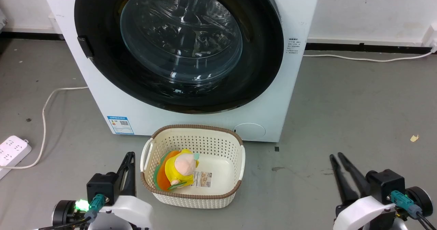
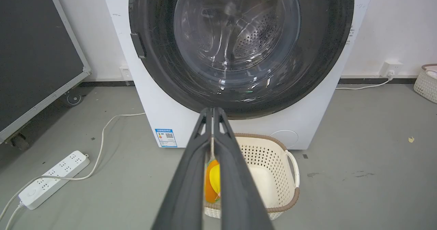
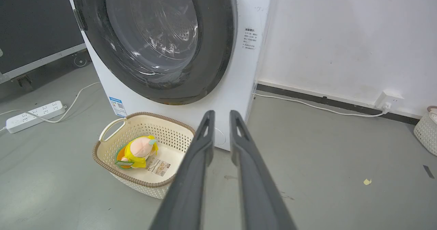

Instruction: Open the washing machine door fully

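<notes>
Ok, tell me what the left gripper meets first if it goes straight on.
Probably the lower rim of the door: the tips of the left gripper line up with it, passing the basket. Depth is unclear.

We're in what looks like a test lab or workshop room, not a home: bare grey concrete floor [image 1: 358, 103], plain white walls [image 3: 341, 35], a black skirting strip [image 3: 324, 100]. A white front-loading washing machine [image 1: 191, 120] with its black-rimmed round glass door [image 1: 181, 35] stands free on that floor. A white power strip [image 2: 54, 178] trails loose cable nearby, and there's a big black metal-framed panel on castors [image 2: 34, 52] at one side.
</notes>
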{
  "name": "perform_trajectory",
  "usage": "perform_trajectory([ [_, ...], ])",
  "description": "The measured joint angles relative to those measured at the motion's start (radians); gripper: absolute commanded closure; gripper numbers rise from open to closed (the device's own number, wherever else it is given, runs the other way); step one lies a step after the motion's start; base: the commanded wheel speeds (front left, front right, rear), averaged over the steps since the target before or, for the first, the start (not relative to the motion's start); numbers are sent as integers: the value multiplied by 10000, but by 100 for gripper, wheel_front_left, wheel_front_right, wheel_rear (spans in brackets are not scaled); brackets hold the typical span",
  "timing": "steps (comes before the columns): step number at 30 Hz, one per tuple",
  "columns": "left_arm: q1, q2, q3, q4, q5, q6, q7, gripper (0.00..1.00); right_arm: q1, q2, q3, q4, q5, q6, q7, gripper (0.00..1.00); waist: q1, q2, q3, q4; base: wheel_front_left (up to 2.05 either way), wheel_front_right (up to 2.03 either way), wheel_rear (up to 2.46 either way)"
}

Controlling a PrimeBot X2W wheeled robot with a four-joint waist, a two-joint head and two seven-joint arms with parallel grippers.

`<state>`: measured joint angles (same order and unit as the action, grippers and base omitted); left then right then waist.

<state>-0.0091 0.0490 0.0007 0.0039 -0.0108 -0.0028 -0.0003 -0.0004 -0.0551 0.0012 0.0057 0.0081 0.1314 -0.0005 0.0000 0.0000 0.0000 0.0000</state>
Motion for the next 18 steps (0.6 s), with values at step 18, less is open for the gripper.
perform_trajectory([
  [18,0,0,-171,10,2,12,-228,0,-2,0,17,-10,104,0,-207,0,0,0,73,8,0,0,0],
])
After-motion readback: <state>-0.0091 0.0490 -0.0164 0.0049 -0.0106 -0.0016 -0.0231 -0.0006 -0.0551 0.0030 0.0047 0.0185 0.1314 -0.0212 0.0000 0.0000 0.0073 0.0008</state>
